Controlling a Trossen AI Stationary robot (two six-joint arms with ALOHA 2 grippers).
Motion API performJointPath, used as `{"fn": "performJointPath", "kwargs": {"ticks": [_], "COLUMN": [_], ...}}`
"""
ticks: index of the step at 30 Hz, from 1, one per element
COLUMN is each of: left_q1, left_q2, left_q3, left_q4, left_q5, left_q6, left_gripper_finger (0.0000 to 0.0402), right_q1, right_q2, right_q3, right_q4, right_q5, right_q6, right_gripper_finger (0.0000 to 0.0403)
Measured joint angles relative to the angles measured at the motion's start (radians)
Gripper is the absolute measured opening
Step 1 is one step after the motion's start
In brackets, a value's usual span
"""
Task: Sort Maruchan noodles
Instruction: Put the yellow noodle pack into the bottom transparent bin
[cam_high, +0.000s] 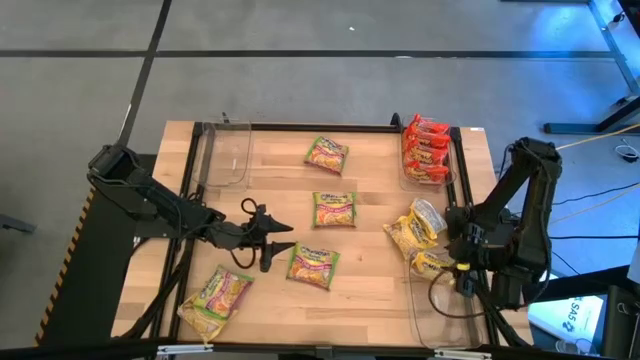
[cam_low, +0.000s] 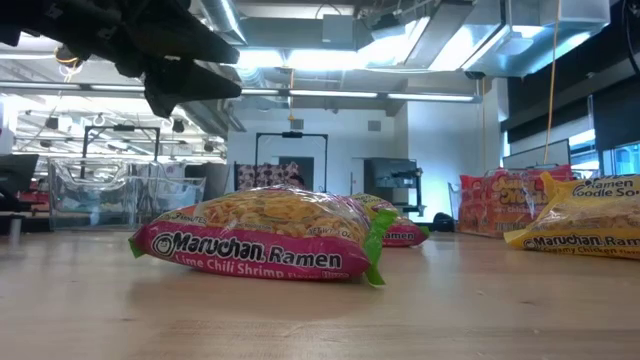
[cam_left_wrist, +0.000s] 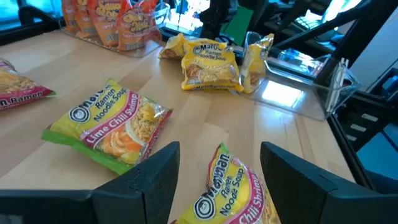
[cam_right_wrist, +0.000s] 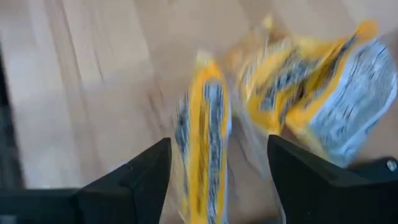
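Across the wooden table (cam_high: 370, 290) lie the crinkly, flat rectangular packets, and the landmark here is the middle green-pink packet (cam_high: 333, 209) at the table's centre. Beyond it, toward the far edge, lies another green-pink packet (cam_high: 326, 154); nearer the front lies a third (cam_high: 313, 265), and off toward the front left corner a fourth (cam_high: 216, 297). To its right a cluster of yellow packets (cam_high: 416, 234) sits loose on the wood, one of them tipped up on its edge.

A clear plastic bin (cam_high: 455, 165) at the far right holds the red-orange packets (cam_high: 425, 150), stacked side by side. A second clear bin (cam_high: 232, 155) stands at the far left. A third clear bin (cam_high: 440, 305) sits at the front right, just past the yellow cluster.

Left of the centre packet, the left gripper (cam_high: 278, 240) hangs with its fingers spread apart and nothing between them, well above the table and short of the third packet. Right of the cluster, the right gripper (cam_high: 455, 262) hangs over a yellow packet (cam_right_wrist: 204, 149), its fingers apart on either side, not clamping it.
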Motion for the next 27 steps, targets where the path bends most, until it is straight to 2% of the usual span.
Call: {"fn": "performJointPath", "kwargs": {"ticks": [5, 7, 12, 16, 23, 27], "left_q1": [0.017, 0.026, 0.057, 0.073, 0.079, 0.080], "left_q2": [0.025, 0.054, 0.153, 0.207, 0.226, 0.226], "left_q3": [0.000, 0.000, 0.001, 0.001, 0.001, 0.001], "left_q4": [0.065, 0.132, 0.289, 0.335, 0.347, 0.360], "left_q5": [-0.002, 0.012, 0.098, 0.159, 0.181, 0.182], "left_q6": [0.037, 0.071, 0.108, 0.099, 0.098, 0.099], "left_gripper_finger": [0.0218, 0.0218, 0.0218, 0.0218, 0.0218, 0.0218], "right_q1": [-0.152, -0.250, -0.498, -0.696, -1.024, -1.138], "right_q2": [-0.013, -0.014, -0.026, -0.080, -0.202, -0.207], "right_q3": [0.043, 0.040, 0.011, -0.017, -0.109, -0.169], "right_q4": [-0.011, -0.023, -0.040, -0.012, 0.109, 0.185], "right_q5": [0.141, 0.130, 0.019, -0.098, -0.288, -0.419], "right_q6": [0.006, -0.029, -0.226, -0.420, -0.686, -0.786], "right_gripper_finger": [0.0237, 0.0237, 0.0237, 0.0237, 0.0237, 0.0237]}}
